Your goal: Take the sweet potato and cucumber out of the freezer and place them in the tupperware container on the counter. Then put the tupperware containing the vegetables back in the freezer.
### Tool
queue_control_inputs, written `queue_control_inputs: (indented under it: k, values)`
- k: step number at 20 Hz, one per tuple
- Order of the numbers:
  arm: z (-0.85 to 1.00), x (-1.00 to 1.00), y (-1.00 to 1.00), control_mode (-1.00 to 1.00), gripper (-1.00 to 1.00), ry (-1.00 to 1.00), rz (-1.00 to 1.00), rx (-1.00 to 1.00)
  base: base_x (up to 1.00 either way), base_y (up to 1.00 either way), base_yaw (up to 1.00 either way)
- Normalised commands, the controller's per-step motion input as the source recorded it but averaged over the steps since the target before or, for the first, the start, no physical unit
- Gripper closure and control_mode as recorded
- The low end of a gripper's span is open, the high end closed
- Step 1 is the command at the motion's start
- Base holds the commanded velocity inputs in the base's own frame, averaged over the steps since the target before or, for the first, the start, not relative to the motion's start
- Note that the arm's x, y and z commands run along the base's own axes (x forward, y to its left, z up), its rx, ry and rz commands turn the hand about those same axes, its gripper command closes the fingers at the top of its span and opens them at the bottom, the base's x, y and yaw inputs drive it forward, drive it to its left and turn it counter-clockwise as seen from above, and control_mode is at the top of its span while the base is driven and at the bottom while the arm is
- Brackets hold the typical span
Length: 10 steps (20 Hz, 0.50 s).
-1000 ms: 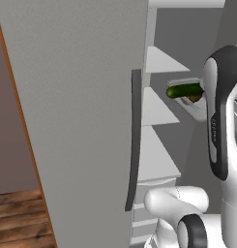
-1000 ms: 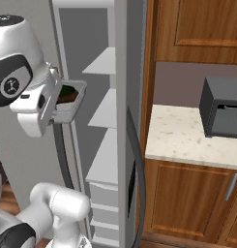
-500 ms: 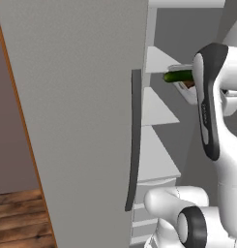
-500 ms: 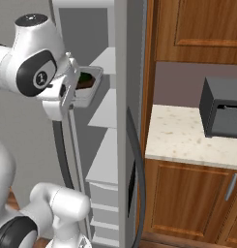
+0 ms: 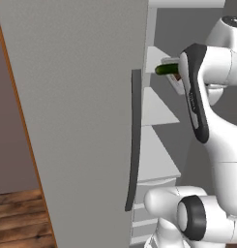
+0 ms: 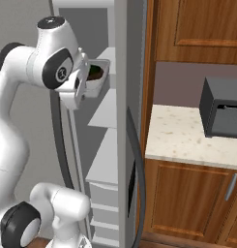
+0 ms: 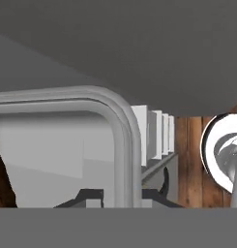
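Observation:
My gripper (image 6: 87,81) is shut on the wall of the grey tupperware container (image 6: 100,68) and holds it up in the open freezer (image 5: 66,121), level with an upper white shelf (image 5: 157,54). The green cucumber (image 5: 166,69) sticks out over the container's edge, next to my arm. In the hand view the container's rounded rim (image 7: 121,140) runs between my fingertips (image 7: 89,197), and the dark reddish-brown sweet potato (image 7: 1,184) lies inside at the far left. The beige counter (image 6: 184,139) lies to the right of the freezer.
The open freezer door with its long dark handle (image 5: 133,145) stands close on the left. White shelves (image 6: 108,107) and drawers (image 6: 106,203) sit below the container. A dark-grey microwave (image 6: 221,114) rests on the counter, over brown cabinet doors (image 6: 187,198).
The arm has raised the container with the vegetables and carried it deeper in among the freezer's upper shelves. The grip stayed shut.

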Motion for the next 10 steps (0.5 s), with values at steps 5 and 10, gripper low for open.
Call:
queue_control_inputs:
  k: [5,10]
  values:
    - [0.0,0.71,-0.2,-1.0,1.0,0.0,0.0,0.0,0.0,0.0,0.0]
    - [0.0,0.77,-0.1,-1.0,1.0,0.0,0.0,0.0,0.0,0.0,0.0]
